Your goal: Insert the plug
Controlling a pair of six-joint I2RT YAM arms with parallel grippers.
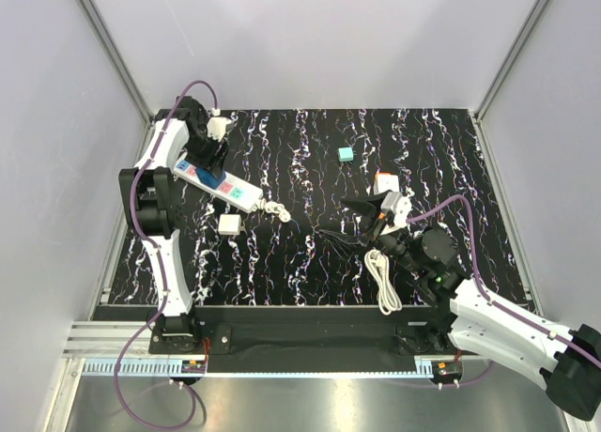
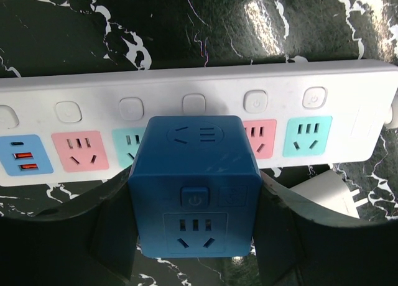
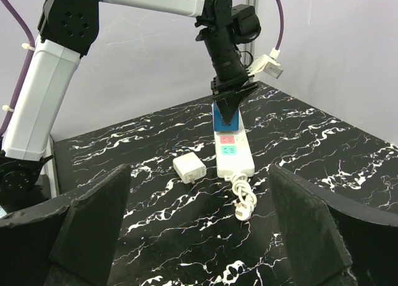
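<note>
Clamped on a blue cube adapter (image 2: pixel 194 155), the left gripper's (image 2: pixel 196 236) jaws press its 2 side faces and hold it against the white strip (image 2: pixel 348 87), over the sockets near the middle. Whether it is seated there or only hovering, I cannot tell. Right gripper (image 3: pixel 199 174) jaws stand wide apart with nothing between them, high over the table (image 1: pixel 423 141) and aimed across at the strip from well away. The plug (image 3: pixel 189 167) lies loose on the table just beside the strip, touched by neither gripper; its prongs stick out sideways, not down.

So the insertion proper looks not yet begun — the step in hand is probably settling the blue cube, with the plug untouched. Next move, as I judge it: 1 free gripper has to reach the plug, take it by its flat sides, turn the prongs downward and line them up squarely over an uncovered socket — only then press.
</note>
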